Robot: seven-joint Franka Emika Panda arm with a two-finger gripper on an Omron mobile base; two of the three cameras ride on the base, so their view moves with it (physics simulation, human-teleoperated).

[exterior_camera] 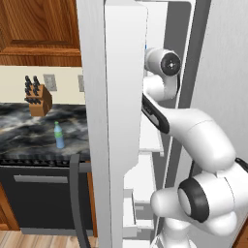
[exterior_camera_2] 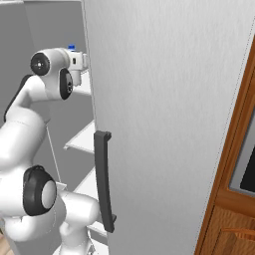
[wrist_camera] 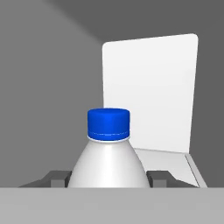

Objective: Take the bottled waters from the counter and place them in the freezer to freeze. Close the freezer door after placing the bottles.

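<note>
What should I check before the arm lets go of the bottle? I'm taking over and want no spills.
1. White bottle sits between the fingers of the hand: ok.
2. Bottle upright, blue cap on top: ok.
3. Hand is inside the freezer, by an upper shelf: ok.
4. Bottle base resting on a shelf: cannot tell.
5. Freezer door open enough for the arm: ok.
6. Second bottle waits on the counter: not ok, yet to be moved.
</note>
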